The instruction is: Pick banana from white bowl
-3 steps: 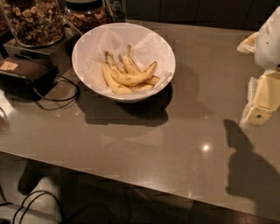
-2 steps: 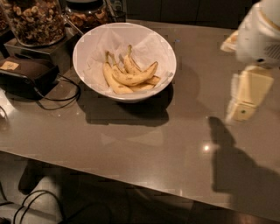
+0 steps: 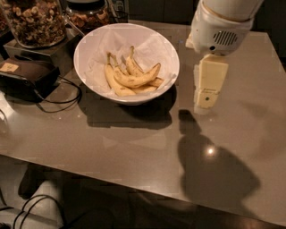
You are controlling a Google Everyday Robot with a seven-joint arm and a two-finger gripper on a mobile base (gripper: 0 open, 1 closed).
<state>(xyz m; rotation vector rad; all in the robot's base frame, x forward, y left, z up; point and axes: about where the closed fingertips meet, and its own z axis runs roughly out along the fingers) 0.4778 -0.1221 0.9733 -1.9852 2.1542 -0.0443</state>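
Observation:
The white bowl stands on the grey-brown table at the upper left of centre, lined with white paper. Several yellow bananas with brown speckles lie in a bunch inside it, stems pointing to the back. My gripper hangs from the white arm housing at the upper right. It points down and hovers above the table just right of the bowl's rim, apart from the bowl and the bananas. It holds nothing that I can see.
Two glass jars of nuts stand at the back left. A dark box with black cables lies left of the bowl. The table's front edge runs across the bottom.
The arm and gripper have moved left across the table, from its right edge to just beside the bowl. The bowl and bananas have not shifted on the table.

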